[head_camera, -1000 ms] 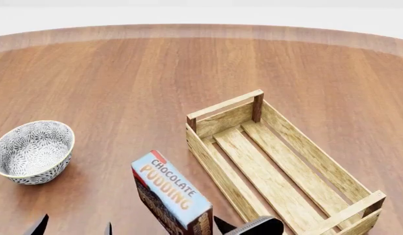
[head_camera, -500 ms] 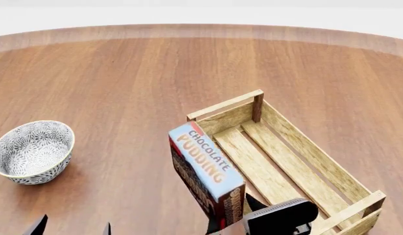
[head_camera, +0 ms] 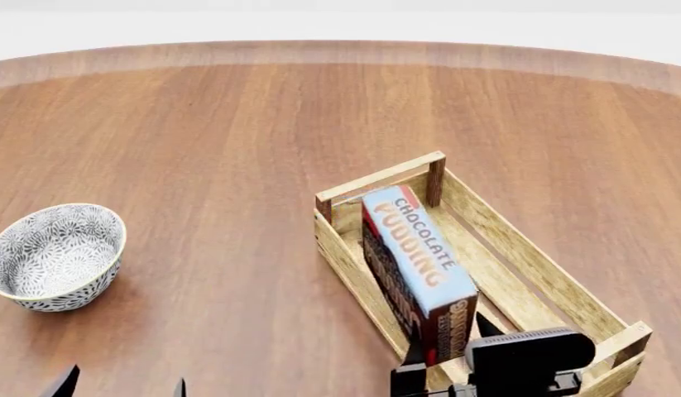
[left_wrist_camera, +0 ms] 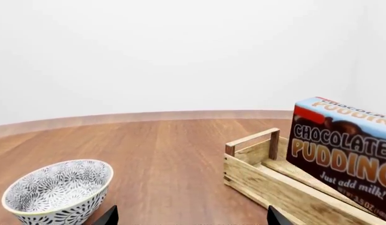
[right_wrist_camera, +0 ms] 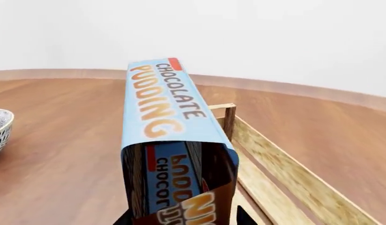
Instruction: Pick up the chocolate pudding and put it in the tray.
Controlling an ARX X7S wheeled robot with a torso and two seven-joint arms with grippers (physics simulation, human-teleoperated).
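The chocolate pudding [head_camera: 418, 256] is a carton with a light-blue top and dark brown sides. My right gripper [head_camera: 442, 351] is shut on its near end and holds it over the tray [head_camera: 539, 269], a long light-wood slatted crate, above its left half. In the right wrist view the chocolate pudding [right_wrist_camera: 168, 117] fills the middle, clamped in my right gripper [right_wrist_camera: 183, 216], with the tray [right_wrist_camera: 293, 183] behind it. The left wrist view shows the chocolate pudding [left_wrist_camera: 343, 154] over the tray [left_wrist_camera: 268, 176]. My left gripper [head_camera: 122, 382] is open and empty at the near left, its tips also at the left wrist view's edge [left_wrist_camera: 189, 218].
A grey-white floral bowl [head_camera: 55, 255] stands on the round wooden table [head_camera: 230, 141] at the left, also in the left wrist view [left_wrist_camera: 58, 192]. The table's far edge curves across the back.
My right gripper has carried the chocolate pudding to the right, from the bare table left of the tray to over the tray. The left gripper and the bowl have not moved.
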